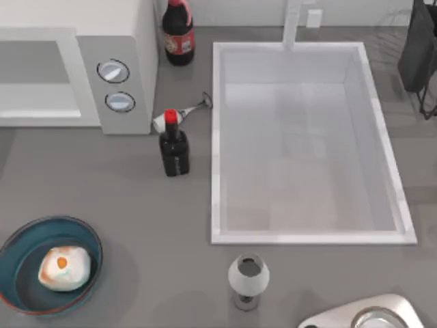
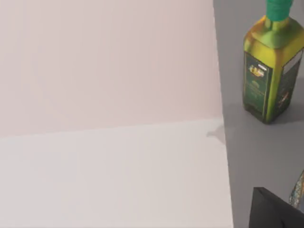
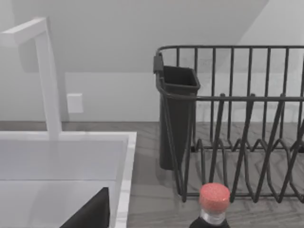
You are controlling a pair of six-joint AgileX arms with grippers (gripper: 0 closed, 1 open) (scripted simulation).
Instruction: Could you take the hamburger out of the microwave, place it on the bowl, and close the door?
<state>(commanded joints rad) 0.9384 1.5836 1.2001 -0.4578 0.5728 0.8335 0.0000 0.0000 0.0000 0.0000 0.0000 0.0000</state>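
The hamburger [image 1: 64,267], an off-white lump with an orange spot, lies inside the blue bowl [image 1: 17,242] at the table's front left. The white microwave [image 1: 116,41] stands at the back left with two round knobs [image 1: 113,71] on its front. Left of the knobs its front [image 1: 37,75] shows a grey rectangle above a paler band; I cannot tell whether this is the door's window or the cavity. A dark corner of my left gripper [image 2: 275,211] hangs beside a flat white surface [image 2: 109,95]. A dark edge of my right gripper [image 3: 90,213] is in front of the sink's right rim.
A large white sink [image 1: 218,137] with a faucet [image 1: 292,24] takes up the middle and right. Two dark red-capped bottles [image 1: 174,147] [image 1: 178,31] stand beside the microwave. A grey goblet [image 1: 248,279] and a metal-rimmed dish [image 1: 372,318] are in front. A dish rack [image 3: 237,123] and a green oil bottle [image 2: 270,66] stand nearby.
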